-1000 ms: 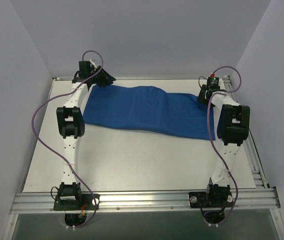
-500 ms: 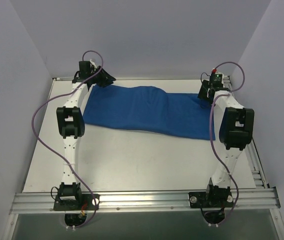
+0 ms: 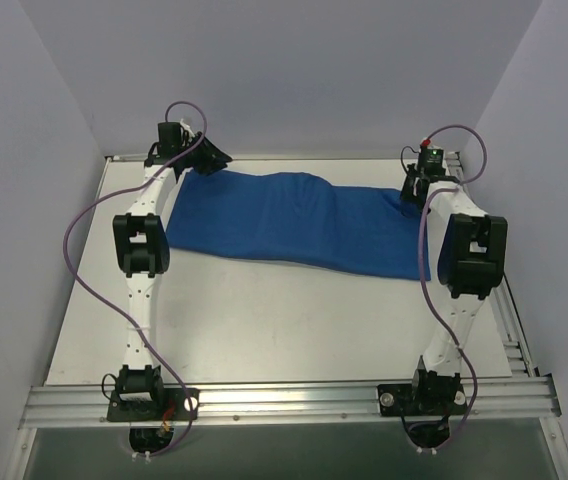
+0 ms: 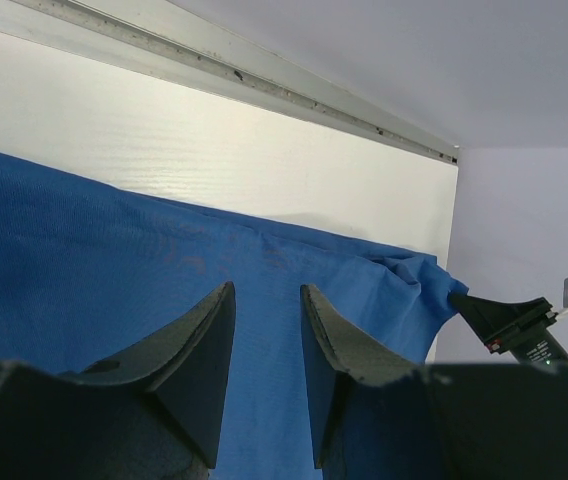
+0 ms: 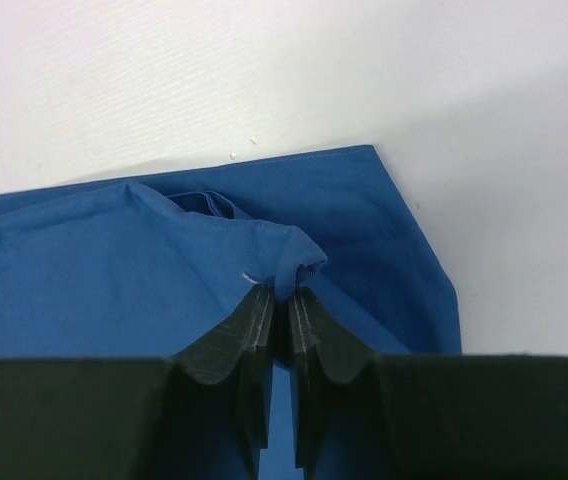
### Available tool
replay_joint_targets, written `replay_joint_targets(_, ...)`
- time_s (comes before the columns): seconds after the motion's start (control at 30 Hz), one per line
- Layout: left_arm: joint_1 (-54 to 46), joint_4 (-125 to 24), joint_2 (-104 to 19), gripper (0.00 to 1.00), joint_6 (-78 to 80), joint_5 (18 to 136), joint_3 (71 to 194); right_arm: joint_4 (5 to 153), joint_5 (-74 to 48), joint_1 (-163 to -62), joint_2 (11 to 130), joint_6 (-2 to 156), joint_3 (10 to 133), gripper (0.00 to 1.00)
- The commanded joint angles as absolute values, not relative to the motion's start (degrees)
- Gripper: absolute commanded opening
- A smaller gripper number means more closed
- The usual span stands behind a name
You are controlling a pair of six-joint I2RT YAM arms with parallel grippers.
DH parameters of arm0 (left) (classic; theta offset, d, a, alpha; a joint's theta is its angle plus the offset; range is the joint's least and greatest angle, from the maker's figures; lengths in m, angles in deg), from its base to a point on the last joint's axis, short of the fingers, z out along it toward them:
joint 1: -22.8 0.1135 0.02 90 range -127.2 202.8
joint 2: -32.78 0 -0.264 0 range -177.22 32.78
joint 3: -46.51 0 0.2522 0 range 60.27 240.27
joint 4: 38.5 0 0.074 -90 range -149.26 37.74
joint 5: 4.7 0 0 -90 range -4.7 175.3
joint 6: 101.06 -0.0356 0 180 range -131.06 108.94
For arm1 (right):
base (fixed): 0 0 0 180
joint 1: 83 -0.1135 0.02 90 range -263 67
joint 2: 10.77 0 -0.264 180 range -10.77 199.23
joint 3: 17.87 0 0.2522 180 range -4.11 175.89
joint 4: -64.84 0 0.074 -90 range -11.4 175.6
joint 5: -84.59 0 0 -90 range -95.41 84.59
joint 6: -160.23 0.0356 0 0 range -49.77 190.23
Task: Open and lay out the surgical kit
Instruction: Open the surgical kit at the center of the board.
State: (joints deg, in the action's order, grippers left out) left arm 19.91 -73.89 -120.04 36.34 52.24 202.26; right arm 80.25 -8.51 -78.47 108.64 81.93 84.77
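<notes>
The blue cloth wrap lay rumpled across the far side of the table. The right gripper pinched a bunched corner fold, and the left gripper hovered over the cloth's left end, jaws apart.

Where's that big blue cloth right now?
In the top view the blue cloth lies across the far half of the table, reaching from the left pincer to the right pincer, which pinches its right corner.

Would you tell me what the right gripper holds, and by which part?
The right gripper pinches a raised fold of the blue cloth near its corner.
</notes>
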Motion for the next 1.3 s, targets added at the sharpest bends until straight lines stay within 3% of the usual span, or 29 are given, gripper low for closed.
replay_joint_targets(0.0, 20.3, -72.3, -119.5, 0.41, 35.9, 52.6, 202.4, 80.9, -10.1, -79.1, 108.7, 81.9, 87.1, 0.06)
replay_joint_targets(0.07, 20.3, -72.0, -118.1, 0.39, 36.0, 53.7, 201.0, 81.1, -10.4, -79.9, 106.8, 82.0, 86.6, 0.01)
replay_joint_targets(0.43, 20.0, -69.5, -105.2, 0.38, 35.8, 59.2, 189.5, 84.4, -5.6, -88.9, 87.9, 82.6, 72.8, 0.00)
replay_joint_targets(0.87, 19.6, -66.0, -84.8, 0.38, 36.9, 62.2, 172.2, 93.9, -15.8, -92.8, 57.1, 93.6, 50.8, 0.00)
replay_joint_targets(1.1, 19.3, -65.5, -77.0, 0.39, 36.1, 63.7, 162.9, 100.7, -20.6, -93.1, 49.9, 97.4, 47.1, 0.00)
replay_joint_targets(1.27, 19.3, -67.7, -74.8, 0.47, 33.2, 64.1, 160.3, 105.5, -23.3, -94.3, 47.2, 99.0, 45.1, 0.00)
